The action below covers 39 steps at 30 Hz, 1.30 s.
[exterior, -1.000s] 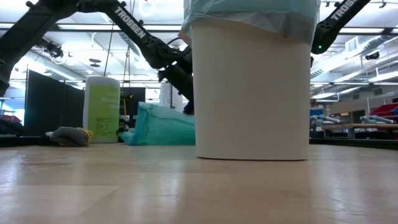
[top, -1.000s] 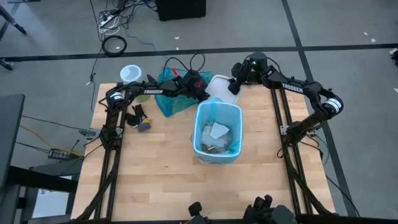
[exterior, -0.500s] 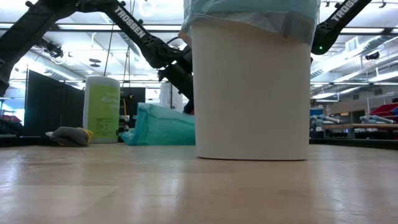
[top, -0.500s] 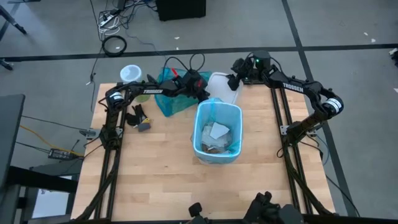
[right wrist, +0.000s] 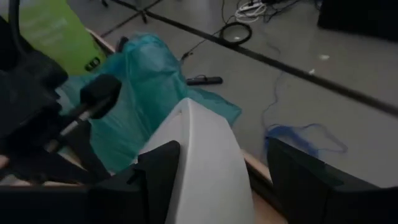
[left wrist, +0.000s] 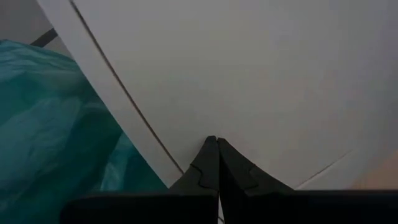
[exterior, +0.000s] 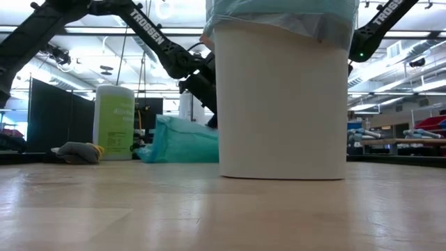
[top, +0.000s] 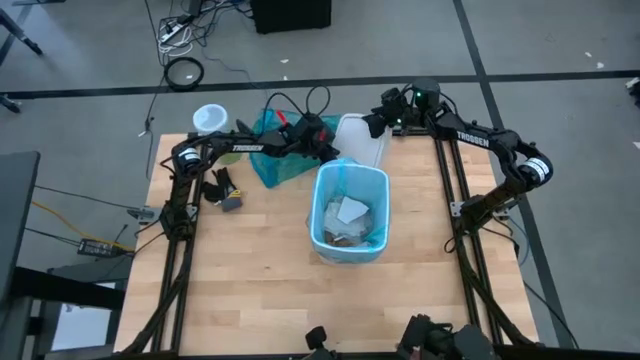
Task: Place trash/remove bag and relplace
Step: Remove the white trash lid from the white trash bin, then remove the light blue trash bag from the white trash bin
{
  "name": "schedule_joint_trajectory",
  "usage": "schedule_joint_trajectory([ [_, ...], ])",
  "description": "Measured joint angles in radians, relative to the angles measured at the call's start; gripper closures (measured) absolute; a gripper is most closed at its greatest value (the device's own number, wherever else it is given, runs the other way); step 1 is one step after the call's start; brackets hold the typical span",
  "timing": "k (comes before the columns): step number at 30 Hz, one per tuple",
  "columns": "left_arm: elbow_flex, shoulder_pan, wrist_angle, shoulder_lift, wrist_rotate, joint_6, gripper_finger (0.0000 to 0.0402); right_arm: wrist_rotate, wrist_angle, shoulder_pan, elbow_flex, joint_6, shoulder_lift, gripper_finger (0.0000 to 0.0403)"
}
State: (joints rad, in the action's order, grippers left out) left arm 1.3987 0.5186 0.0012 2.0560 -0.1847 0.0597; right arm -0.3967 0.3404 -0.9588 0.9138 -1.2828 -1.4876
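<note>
The left claw (left wrist: 212, 163) is closed, its two dark fingers pressed tip to tip with no visible gap, directly against a white flat panel (left wrist: 249, 74) that looks like a bin lid; whether a thin edge is pinched between the fingers cannot be determined. In the high view this claw (top: 325, 143) sits at the far edge of the counter (top: 250, 290), just beyond the bin (top: 349, 215) and beside the teal-green plastic bag (top: 272, 160). The right claw (right wrist: 217, 168) is open, its fingers set wide on either side of the same white panel, which stands between them; in the high view it (top: 376, 125) is at the far edge of the counter, just right of centre, over the panel's outer end. The light blue bag (top: 345, 172) lines the bin and is folded over its rim, and the trash (top: 350, 215) lies inside it: crumpled white paper and brown scraps are visible. A green wipes canister (exterior: 116, 122) and a small grey and yellow object (exterior: 78, 152) stand well to the left of the bin. Judged risks: the panel is handled by both arms at the counter's far edge, so an uneven pull or a weak one-sided hold could tip it off the counter onto the floor. The left arm also crosses close to the bin rim; contact there could snag the thin bag, drag it off the rim, or shift the bin and spill its contents.
</note>
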Motion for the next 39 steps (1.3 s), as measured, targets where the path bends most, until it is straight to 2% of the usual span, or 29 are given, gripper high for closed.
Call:
schedule_joint_trajectory([
  [3,-0.005,-0.002,-0.019,0.005,0.006,0.001,0.0401,-0.037,0.029,-0.018,-0.010,-0.087,0.000,0.0172],
  [8,-0.003,-0.002,-0.039,0.005,0.004,0.005,0.0398,-0.056,0.045,-0.057,-0.019,-0.128,0.002,0.0173],
  [10,-0.004,-0.001,-0.069,0.001,-0.001,0.005,0.0397,-0.057,0.046,-0.072,-0.019,-0.056,0.002,0.0173],
  [14,0.000,0.002,-0.106,-0.040,-0.009,-0.002,0.0396,-0.115,-0.003,-0.092,-0.019,0.188,0.002,0.0174],
  [19,0.092,0.017,-0.184,-0.130,-0.023,-0.087,0.0395,-0.214,-0.057,-0.070,-0.019,0.460,0.002,0.0182],
  [22,0.207,0.030,-0.339,-0.194,-0.017,-0.218,0.0395,-0.287,-0.044,-0.050,-0.019,0.513,0.002,0.0188],
  [25,0.347,0.045,-0.518,-0.252,0.030,-0.286,0.0395,-0.290,0.003,-0.050,-0.018,0.491,0.008,0.0191],
  [27,0.430,0.059,-0.623,-0.293,0.032,-0.235,0.0395,-0.287,0.044,-0.064,-0.015,0.460,0.019,0.0193],
  [29,0.482,0.080,-0.677,-0.347,0.003,-0.104,0.0395,-0.285,0.059,-0.078,-0.014,0.432,0.036,0.0193],
  [32,0.482,0.109,-0.746,-0.452,-0.091,0.098,0.0395,-0.282,0.048,-0.094,-0.014,0.419,0.064,0.0193],
  [36,0.343,0.095,-0.880,-0.597,-0.128,0.309,0.0394,-0.281,0.047,-0.097,-0.014,0.411,0.098,0.0193],
  [39,0.142,0.033,-0.778,-0.731,-0.127,0.526,0.0394,-0.280,0.045,-0.097,-0.014,0.409,0.112,0.0194],
])
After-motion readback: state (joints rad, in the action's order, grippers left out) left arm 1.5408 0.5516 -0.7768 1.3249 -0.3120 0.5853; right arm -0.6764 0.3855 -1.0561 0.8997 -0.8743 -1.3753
